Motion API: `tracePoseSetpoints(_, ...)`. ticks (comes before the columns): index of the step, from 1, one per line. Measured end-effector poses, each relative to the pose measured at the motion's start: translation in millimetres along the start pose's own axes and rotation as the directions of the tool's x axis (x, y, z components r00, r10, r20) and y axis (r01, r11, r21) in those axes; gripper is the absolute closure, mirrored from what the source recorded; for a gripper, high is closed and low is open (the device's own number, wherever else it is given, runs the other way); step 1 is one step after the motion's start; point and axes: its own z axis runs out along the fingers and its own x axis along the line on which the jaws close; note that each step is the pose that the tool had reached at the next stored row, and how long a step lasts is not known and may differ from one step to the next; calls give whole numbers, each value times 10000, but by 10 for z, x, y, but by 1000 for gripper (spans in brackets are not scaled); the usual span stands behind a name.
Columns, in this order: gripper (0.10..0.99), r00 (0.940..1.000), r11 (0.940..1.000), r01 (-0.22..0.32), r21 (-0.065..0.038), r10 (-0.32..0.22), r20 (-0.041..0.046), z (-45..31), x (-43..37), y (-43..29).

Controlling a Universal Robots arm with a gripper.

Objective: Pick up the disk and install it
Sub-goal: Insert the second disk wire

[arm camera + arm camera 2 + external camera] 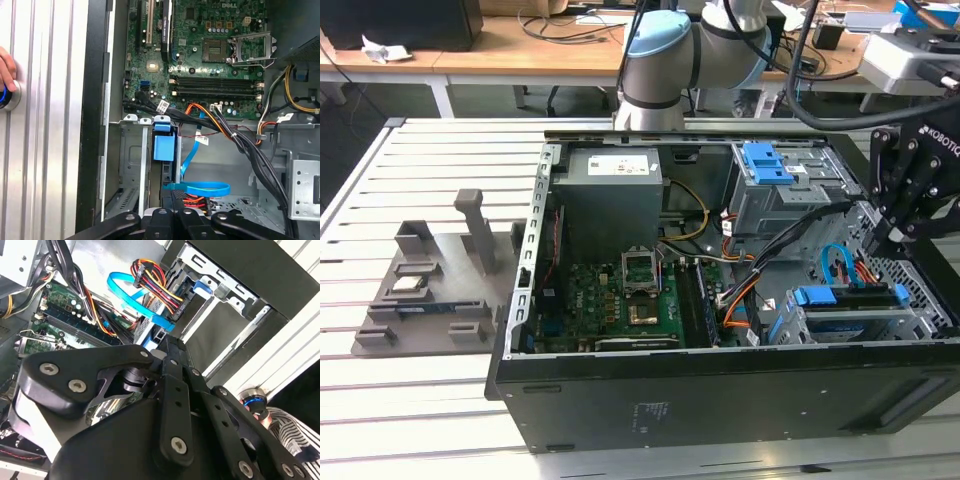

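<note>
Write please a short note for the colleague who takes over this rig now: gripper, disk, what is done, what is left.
Gripper: low over the drive cage at the exterior view's right; it is shut and holds nothing.
Disk: on edge in that cage, directly below the gripper.
Done: the disk is inside the computer case, in its bay.
Left: full seating is not confirmed.

slatted metal table [440, 400] | wooden desks [500, 45] behind | dark floor [340, 130]
</note>
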Motion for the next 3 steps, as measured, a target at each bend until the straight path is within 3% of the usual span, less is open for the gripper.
tracePoseSetpoints(3, 980, 10000, 10000, 0, 0, 0, -1, -2, 0, 0)
